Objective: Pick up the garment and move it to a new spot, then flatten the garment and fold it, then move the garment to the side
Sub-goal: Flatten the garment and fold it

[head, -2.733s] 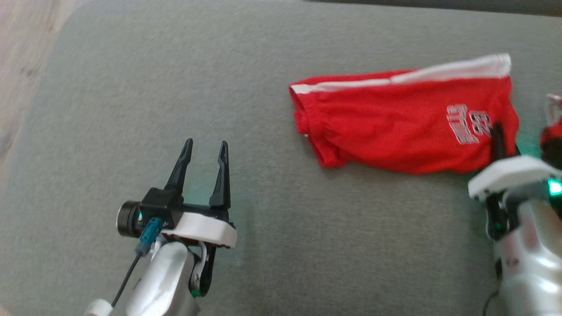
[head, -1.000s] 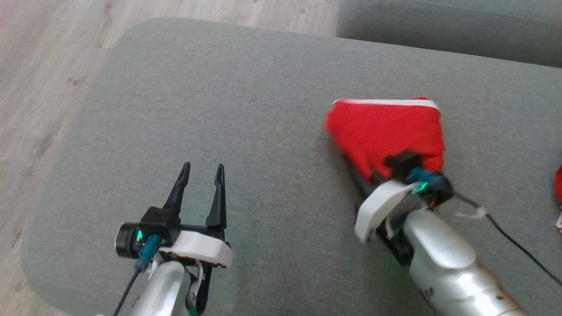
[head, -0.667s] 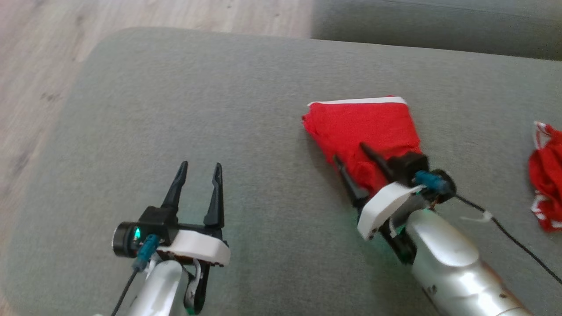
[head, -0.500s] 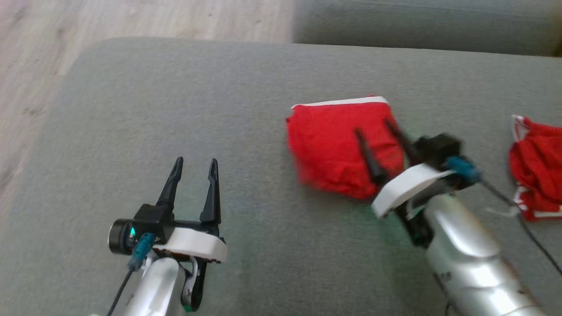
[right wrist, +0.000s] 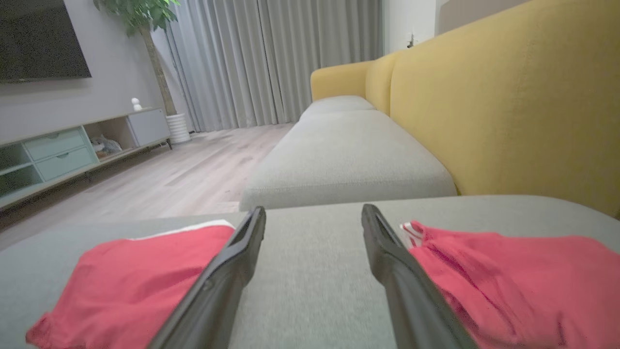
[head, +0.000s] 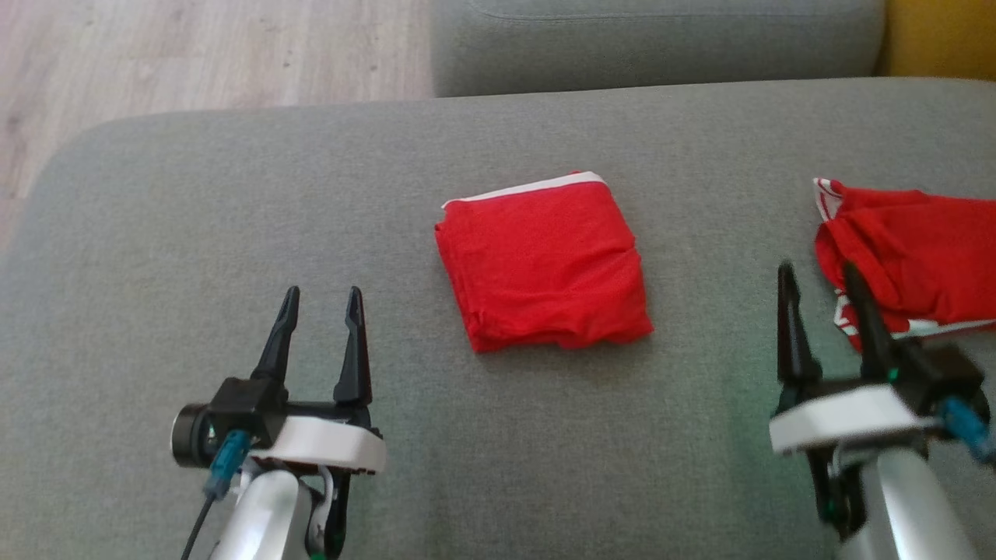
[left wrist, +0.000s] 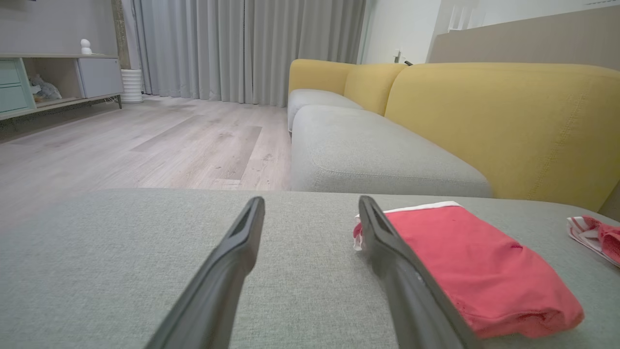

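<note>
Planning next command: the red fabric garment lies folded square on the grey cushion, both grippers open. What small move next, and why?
Probably close the right gripper, ready to push aside the folded red fabric garment. The fold looks done on the grey cushion, and the right gripper is open too, clear of it; only moving it aside seems left.

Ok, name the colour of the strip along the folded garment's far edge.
White; the strip edges the folded red fabric garment. Best in head view.
</note>
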